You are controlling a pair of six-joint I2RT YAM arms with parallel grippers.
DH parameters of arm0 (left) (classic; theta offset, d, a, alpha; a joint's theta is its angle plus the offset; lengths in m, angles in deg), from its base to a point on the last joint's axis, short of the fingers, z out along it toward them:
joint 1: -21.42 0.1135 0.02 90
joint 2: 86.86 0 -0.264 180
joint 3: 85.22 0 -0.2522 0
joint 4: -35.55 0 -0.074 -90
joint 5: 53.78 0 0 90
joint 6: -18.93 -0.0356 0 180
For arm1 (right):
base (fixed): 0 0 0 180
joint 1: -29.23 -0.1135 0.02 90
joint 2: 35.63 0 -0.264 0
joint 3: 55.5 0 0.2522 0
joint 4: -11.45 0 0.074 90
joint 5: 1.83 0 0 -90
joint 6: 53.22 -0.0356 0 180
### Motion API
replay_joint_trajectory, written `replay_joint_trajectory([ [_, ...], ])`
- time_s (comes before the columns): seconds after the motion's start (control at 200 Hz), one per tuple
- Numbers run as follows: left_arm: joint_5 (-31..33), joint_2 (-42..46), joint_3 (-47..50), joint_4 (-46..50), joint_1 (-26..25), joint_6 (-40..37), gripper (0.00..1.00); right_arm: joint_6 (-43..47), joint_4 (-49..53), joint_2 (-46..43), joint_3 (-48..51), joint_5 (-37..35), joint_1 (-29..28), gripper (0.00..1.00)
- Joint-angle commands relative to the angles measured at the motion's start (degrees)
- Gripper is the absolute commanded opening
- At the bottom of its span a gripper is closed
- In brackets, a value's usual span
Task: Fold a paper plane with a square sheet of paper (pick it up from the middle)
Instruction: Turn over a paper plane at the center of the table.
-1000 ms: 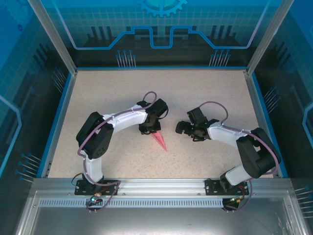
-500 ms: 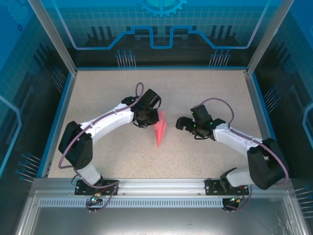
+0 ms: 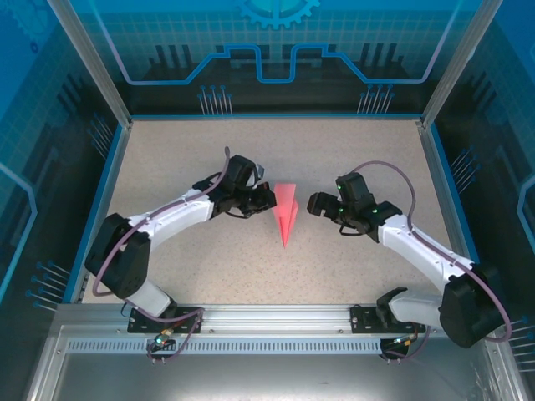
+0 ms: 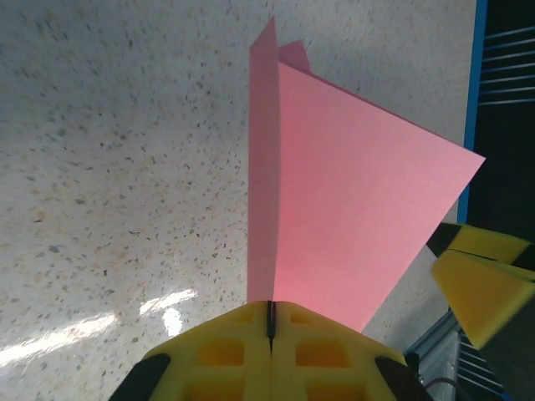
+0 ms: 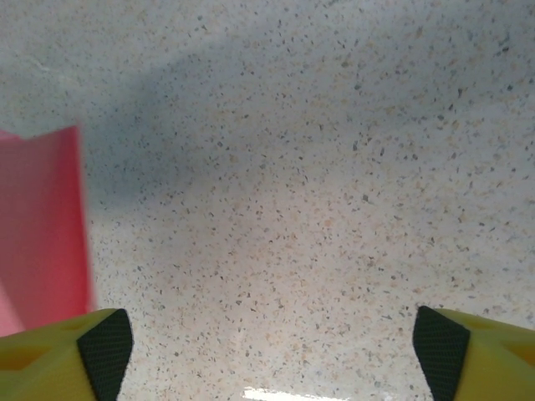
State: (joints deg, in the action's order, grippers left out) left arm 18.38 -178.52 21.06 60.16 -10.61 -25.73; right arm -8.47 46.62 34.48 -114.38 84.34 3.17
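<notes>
The square sheet of paper is folded into a pink paper plane, narrow, with its point toward the near edge. My left gripper is shut on its left side. In the left wrist view the yellow pads are pressed together on the centre fold, and the paper plane spreads out ahead as a broad wing. My right gripper stands open just right of the plane, apart from it. In the right wrist view the paper plane shows at the left edge, outside the wide-spread fingertips of my right gripper.
The speckled table lies bare around both arms. Blue raised edges and metal frame posts bound it on the left, right and back. The arm bases sit on the rail at the near edge.
My left arm has stretched out and carried the plane back and to the right, turning its point toward the near edge. My right gripper has moved slightly back and its jaws have narrowed a little.
</notes>
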Motion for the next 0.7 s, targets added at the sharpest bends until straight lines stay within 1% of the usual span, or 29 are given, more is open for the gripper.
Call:
replay_joint_trajectory([
  [0.0, -5.8, -3.1, 3.6, -13.7, 0.6, 2.7, 0.00, 0.8, 1.0, 2.4, -2.1, 1.8, -0.3, 0.88],
  [0.155, -7.3, -5.8, 8.1, -23.2, 0.9, 5.5, 0.00, 0.8, -2.0, 5.5, -2.7, 3.3, -2.9, 0.85],
  [0.235, -7.7, -6.4, 10.4, -26.2, 1.3, 6.5, 0.00, 0.9, -3.0, 7.3, -3.5, 3.7, -4.8, 0.81],
  [0.36, -6.0, -7.3, 14.1, -28.5, 2.1, 7.5, 0.00, 1.7, -2.7, 10.8, -4.9, 1.9, -8.4, 0.71],
  [0.385, -6.0, -7.6, 14.7, -28.9, 2.4, 7.8, 0.00, 1.8, -2.7, 11.5, -6.8, 1.4, -9.2, 0.68],
  [0.475, -5.7, -8.5, 16.7, -30.3, 2.6, 8.6, 0.00, 2.7, -2.8, 13.9, -8.3, 0.1, -12.0, 0.63],
  [0.615, -5.3, -9.1, 17.8, -29.6, 2.7, 8.4, 0.00, 5.4, -2.0, 17.8, -11.4, -0.4, -15.1, 0.50],
  [0.695, -4.6, -9.0, 17.8, -28.1, 2.8, 7.8, 0.00, 5.9, -1.9, 19.9, -12.6, -0.1, -16.0, 0.46],
])
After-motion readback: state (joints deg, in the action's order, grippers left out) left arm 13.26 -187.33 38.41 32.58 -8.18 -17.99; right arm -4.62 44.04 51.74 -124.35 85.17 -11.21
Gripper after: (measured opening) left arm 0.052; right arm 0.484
